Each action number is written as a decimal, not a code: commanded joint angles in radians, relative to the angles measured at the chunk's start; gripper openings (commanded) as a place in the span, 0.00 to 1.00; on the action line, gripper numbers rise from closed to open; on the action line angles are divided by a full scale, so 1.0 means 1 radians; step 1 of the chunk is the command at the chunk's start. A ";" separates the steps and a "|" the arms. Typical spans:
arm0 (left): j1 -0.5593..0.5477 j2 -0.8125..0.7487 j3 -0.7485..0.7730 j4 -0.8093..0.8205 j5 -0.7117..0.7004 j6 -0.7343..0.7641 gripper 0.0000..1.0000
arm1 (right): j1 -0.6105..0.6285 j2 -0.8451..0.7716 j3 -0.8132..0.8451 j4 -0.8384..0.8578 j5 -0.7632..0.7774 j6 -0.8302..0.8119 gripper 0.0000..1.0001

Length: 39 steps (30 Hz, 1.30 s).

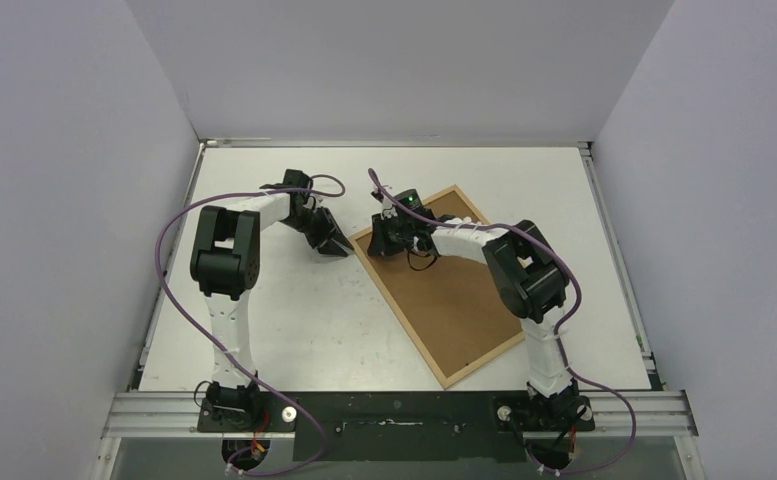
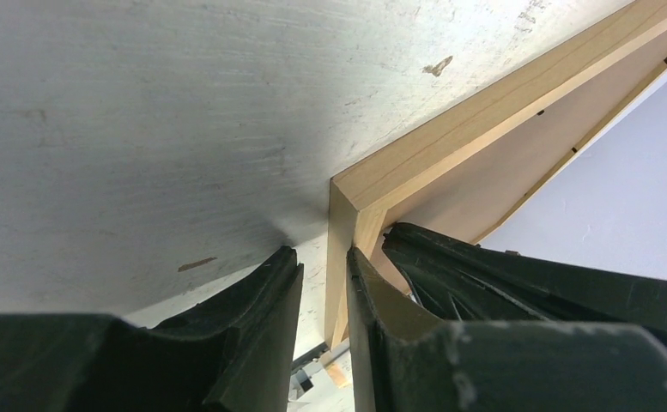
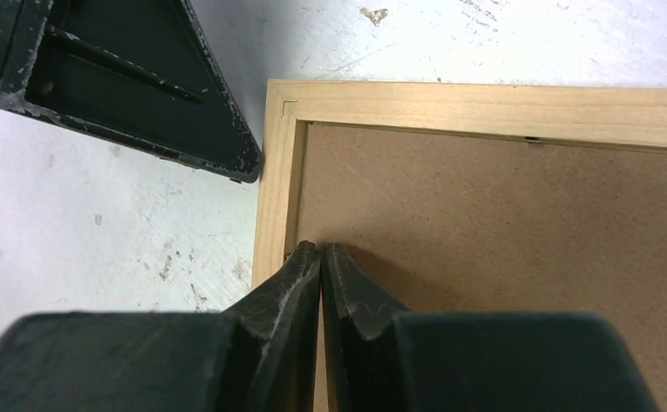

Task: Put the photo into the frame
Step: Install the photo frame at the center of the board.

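Right gripper [image 3: 321, 249]: pressed almost together, a hairline slit only between the fingers [image 3: 278, 300]; tips down on the brown backing panel [image 3: 501, 275], hard against the inner edge of one strip of the frame [image 3: 484, 103], just short of its corner. Pinching anything or not: not discernible.

Left gripper [image 2: 323, 255]: partly spread, beside the same wooden strip, outside the frame; one finger against the wood, the other parted from it by a sliver of table [image 2: 141, 112]. Seen from the right wrist, tip just touching the strip's outer edge, close to the right gripper, with only the strip between.

Left arm [image 1: 226, 250]: from its base at the near left edge, up to a raised elbow, then forward and rightward to the frame's leftmost corner. Right arm [image 1: 524, 270]: from the near right edge, elbow raised over the frame's right part, forearm turned leftward across the panel to that same corner.

Frame: flat on the table, right of centre, set diagonally, back uppermost, panel seated inside.

Count: two arms, two grippers, one frame, one backing panel.
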 commanded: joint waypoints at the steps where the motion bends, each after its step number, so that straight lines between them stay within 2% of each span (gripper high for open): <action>1: 0.001 0.096 -0.043 -0.083 -0.198 0.060 0.26 | -0.067 0.148 -0.120 -0.186 0.159 -0.003 0.08; 7: 0.000 0.093 -0.039 -0.082 -0.192 0.059 0.26 | -0.068 0.149 -0.123 -0.174 0.136 0.002 0.09; 11: 0.003 0.074 -0.045 -0.029 -0.130 0.045 0.26 | -0.053 0.122 -0.121 -0.163 0.128 -0.004 0.16; 15: 0.004 0.032 -0.067 0.106 -0.037 0.016 0.35 | -0.032 0.116 -0.098 -0.187 0.147 -0.024 0.24; 18: 0.002 0.040 -0.049 0.146 0.008 0.003 0.39 | -0.017 0.123 -0.086 -0.208 0.172 -0.048 0.26; 23: -0.010 0.083 0.012 0.031 -0.052 0.019 0.42 | 0.010 0.130 -0.075 -0.249 0.238 -0.084 0.26; 28: -0.024 0.116 0.056 -0.073 -0.126 0.031 0.39 | 0.024 0.140 -0.069 -0.272 0.286 -0.100 0.23; 33: -0.029 0.133 0.050 -0.103 -0.150 0.032 0.32 | 0.038 0.149 -0.067 -0.286 0.309 -0.121 0.21; 39: -0.032 0.137 0.040 -0.105 -0.155 0.033 0.31 | 0.042 0.137 -0.090 -0.262 0.276 -0.130 0.23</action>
